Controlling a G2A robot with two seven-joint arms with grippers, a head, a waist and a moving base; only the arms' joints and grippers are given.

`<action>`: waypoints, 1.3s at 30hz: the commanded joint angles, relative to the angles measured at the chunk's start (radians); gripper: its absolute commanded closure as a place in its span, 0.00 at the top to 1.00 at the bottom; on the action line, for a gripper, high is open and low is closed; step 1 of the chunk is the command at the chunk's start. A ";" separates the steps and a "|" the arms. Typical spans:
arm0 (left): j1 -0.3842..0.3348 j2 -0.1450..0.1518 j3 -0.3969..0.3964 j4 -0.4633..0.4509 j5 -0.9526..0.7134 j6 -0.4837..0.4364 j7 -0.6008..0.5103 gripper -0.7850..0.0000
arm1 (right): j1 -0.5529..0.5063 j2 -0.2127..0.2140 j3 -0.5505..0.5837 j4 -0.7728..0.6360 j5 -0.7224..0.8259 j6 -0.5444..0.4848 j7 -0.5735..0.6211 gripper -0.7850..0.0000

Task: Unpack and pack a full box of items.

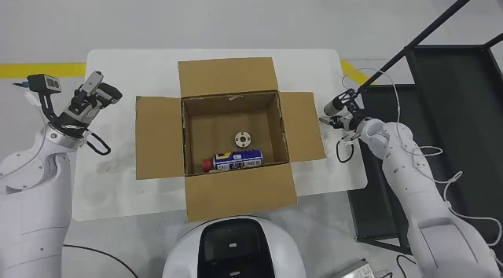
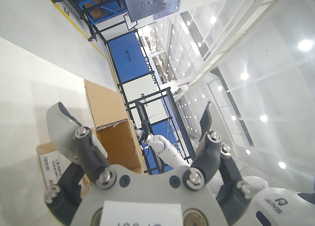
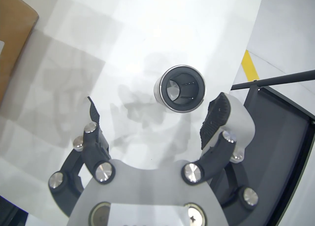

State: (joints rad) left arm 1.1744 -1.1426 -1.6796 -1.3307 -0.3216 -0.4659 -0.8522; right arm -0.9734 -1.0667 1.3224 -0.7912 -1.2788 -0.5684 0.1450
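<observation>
The top view looks straight down from above the arms onto the white table point(image 1: 110, 192). The open cardboard box point(image 1: 232, 89) sits at the centre of the frame, the left arm point(image 1: 47, 144) at the left edge and the right arm point(image 1: 401, 160) at the right.

The left wrist view sits just behind the left gripper point(image 2: 134, 105). It faces sideways and upward (more ceiling and hall than table), with the box and the right arm beyond it.

The right wrist view hangs close above the table, facing down past the right gripper point(image 3: 155, 97) at a metal sleeve point(image 3: 181, 89). All three views share the box.
</observation>
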 commanded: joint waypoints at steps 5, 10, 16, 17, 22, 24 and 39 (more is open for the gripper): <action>0.000 0.000 0.000 0.000 0.000 0.000 0.000 1.00 | 0.053 -0.012 -0.033 0.075 0.003 -0.010 -0.008 0.00; 0.000 0.000 0.000 0.000 0.000 0.000 0.000 1.00 | 0.082 -0.019 -0.049 0.123 0.015 -0.025 -0.018 0.00; 0.000 0.000 0.000 0.000 0.000 0.000 0.000 1.00 | 0.094 -0.021 -0.061 0.147 0.011 -0.055 -0.045 0.00; 0.000 0.000 0.000 0.000 0.000 0.000 0.000 1.00 | 0.093 -0.020 -0.060 0.147 0.012 -0.060 -0.053 0.00; 0.000 0.000 0.000 0.000 0.000 0.000 0.000 1.00 | 0.073 -0.009 -0.044 0.133 0.007 -0.060 -0.086 0.00; 0.000 0.000 0.000 0.000 0.000 0.000 0.000 1.00 | 0.055 -0.003 -0.034 0.113 0.003 -0.061 -0.102 0.00; 0.000 0.000 0.000 0.000 0.000 0.000 0.000 1.00 | -0.207 0.066 0.141 -0.189 0.041 -0.079 -0.103 0.00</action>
State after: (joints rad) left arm 1.1744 -1.1426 -1.6796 -1.3307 -0.3216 -0.4659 -0.8522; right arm -1.1630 -1.0036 1.4538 -0.9601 -1.2431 -0.6489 0.0349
